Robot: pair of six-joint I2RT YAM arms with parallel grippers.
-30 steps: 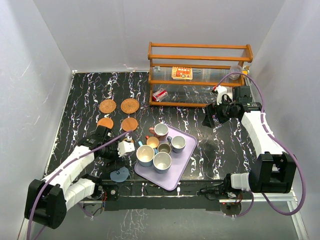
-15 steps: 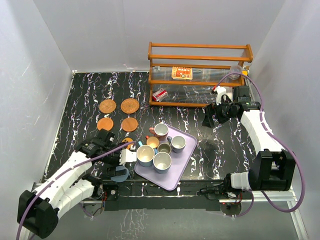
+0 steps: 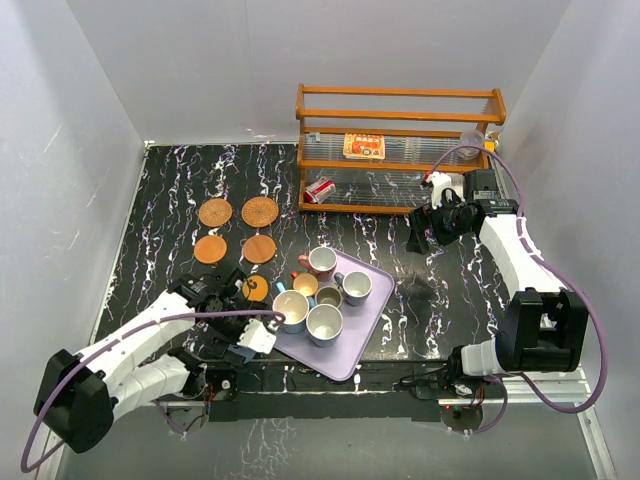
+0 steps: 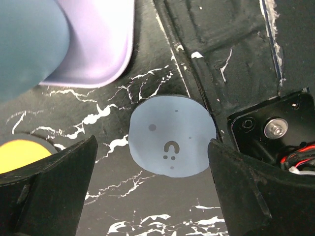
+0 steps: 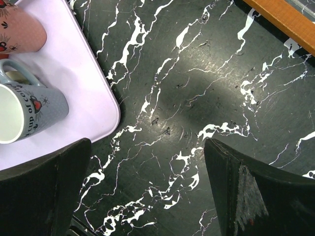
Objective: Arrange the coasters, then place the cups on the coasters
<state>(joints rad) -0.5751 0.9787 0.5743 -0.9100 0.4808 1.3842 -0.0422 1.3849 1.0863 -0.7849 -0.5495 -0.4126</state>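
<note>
At the near edge of the table, the grey-blue coaster point(image 4: 172, 135) is seen lying flat, just beside the near-left corner of the lilac tray point(image 4: 106, 54) and touching the table's dark edge strip. The left gripper point(image 4: 155, 189) is held above it with its jaws spread wide and nothing between them.

The disc is judged thin, light and stiff. Hardly any rim is offered, so it would best be pinched across its width with the fingertips pressed down to the surface. Little room is left on the edge-strip side.

Just beyond, the dotted orange coaster point(image 3: 256, 289) is found beside the tray, on which six mugs point(image 3: 324, 324) are crowded. Farther off, two plain orange coasters point(image 3: 209, 248) and two rattan coasters point(image 3: 260, 211) are laid in a square.

The right gripper point(image 3: 413, 238) is held spread and empty over bare table point(image 5: 197, 98), which is black, marble-veined and probably slick. At the far side a wooden rack point(image 3: 400, 92) stands; white walls enclose the space.
</note>
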